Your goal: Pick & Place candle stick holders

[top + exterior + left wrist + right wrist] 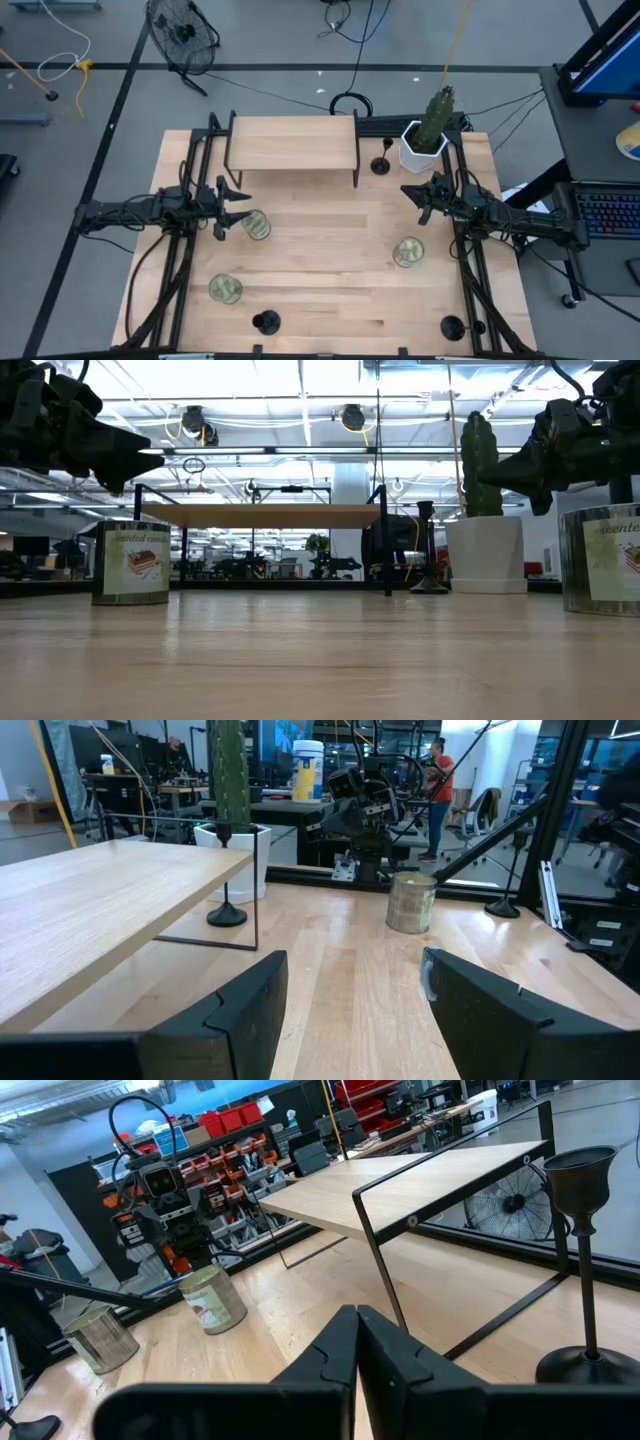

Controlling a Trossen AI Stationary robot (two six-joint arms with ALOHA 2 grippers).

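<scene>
- Three candle stick holders are still scattered over the table [320,230], so from where I stand the job looks barely begun: none is in a tool, and none stands on the shelf.
- Biggest thing on the table is the wooden shelf [292,143] on its black wire legs, up at twelve o'clock; its top is bare.
- Next in size, the white pot with the cactus [425,140] sits toward one o'clock, near the shelf's right end.
- Left arm hangs at nine o'clock; the left tool [232,203] has its fingers parted with nothing between them, pointing across the table toward the centre.
- Right arm waits at three o'clock; the right tool [412,191] is pinched fully closed and empty.
- Candle tins: one tin [256,225] just beside the left tool, a second tin [408,252] toward four o'clock, a third tin [224,289] toward seven o'clock.
- Smallest are the holders themselves: the first holder [381,164] stands upright between the shelf and the pot, close ahead of the right tool; the second holder [266,322] is near the front edge at six to seven o'clock; the third holder [452,327] is at five o'clock by the front right corner.
- My guess is the first holder gets picked next by the right arm, whose tool must open first.
</scene>
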